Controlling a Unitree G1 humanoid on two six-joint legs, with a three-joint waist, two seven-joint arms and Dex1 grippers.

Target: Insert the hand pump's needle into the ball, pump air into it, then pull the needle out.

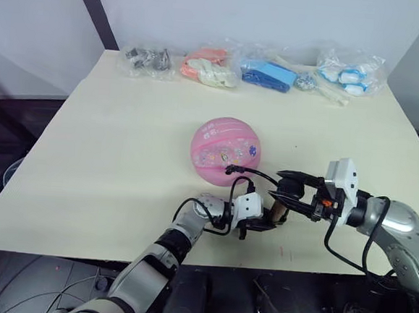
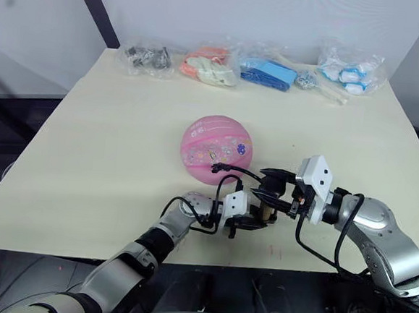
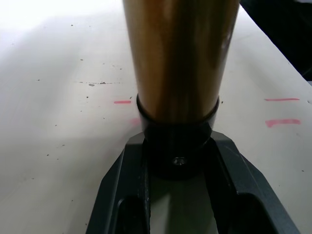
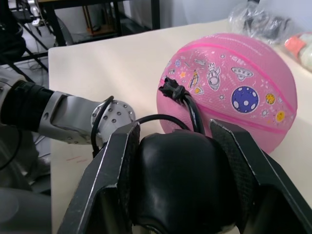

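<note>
Both tools [image 1: 262, 220] [image 1: 288, 190] around hand pump [image 3: 178, 63]

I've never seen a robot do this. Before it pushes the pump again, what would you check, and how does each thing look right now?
1. Needle fitting seated in the ball: ok, the hose end sits against the pink skin; the pin itself is hidden.
2. Left gripper holding the hand pump: ok, jaws clamp its black end cap.
3. Right gripper on the pump's black handle: ok, jaws closed around it.
4. Hose free of kinks: ok, one loose loop.
5. Ball firm enough: cannot tell; it looks round.
6. Ball steady on the table: cannot tell, nothing braces it.
</note>
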